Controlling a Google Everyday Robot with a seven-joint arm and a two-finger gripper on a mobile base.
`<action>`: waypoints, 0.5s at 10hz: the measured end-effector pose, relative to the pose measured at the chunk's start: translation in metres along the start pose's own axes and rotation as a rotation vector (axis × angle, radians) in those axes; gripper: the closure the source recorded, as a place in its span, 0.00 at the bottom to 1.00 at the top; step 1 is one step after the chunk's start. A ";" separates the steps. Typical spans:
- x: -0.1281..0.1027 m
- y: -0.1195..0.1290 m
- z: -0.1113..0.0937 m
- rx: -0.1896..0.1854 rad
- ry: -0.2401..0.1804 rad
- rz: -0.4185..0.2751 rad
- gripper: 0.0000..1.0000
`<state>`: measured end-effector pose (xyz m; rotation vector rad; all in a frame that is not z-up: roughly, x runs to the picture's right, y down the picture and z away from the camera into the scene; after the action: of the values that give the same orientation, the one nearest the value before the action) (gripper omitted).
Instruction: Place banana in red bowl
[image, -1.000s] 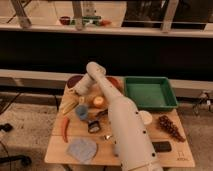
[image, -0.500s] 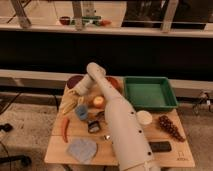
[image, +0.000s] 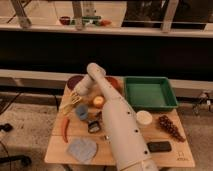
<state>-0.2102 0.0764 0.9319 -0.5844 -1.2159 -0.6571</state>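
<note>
- The end effector (image: 76, 96) hangs low at the banana (image: 69, 105), on the left of the desk (image: 167, 157). Its opening and any grip cannot be told.
- Near it lie one orange fruit (image: 98, 101), one blue cup (image: 81, 111) and one chili pepper (image: 65, 129).
- The arm (image: 120, 125) hides part of the red bowl (image: 115, 81).
- There are two bowls, the other being the purple bowl (image: 74, 80), and one green tray (image: 149, 93).

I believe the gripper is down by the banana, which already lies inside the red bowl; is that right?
Not quite. The gripper is indeed down by the banana, but the banana lies on the table, in front of the purple bowl, not inside the red bowl, which is partly hidden behind the arm. The camera view shows this.
</note>
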 end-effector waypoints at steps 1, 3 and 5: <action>0.000 0.000 0.000 -0.002 -0.003 0.001 0.73; 0.000 0.000 -0.001 0.001 -0.001 -0.001 0.83; -0.006 -0.005 -0.014 0.047 0.030 0.000 1.00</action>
<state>-0.2056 0.0641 0.9224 -0.5333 -1.2004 -0.6340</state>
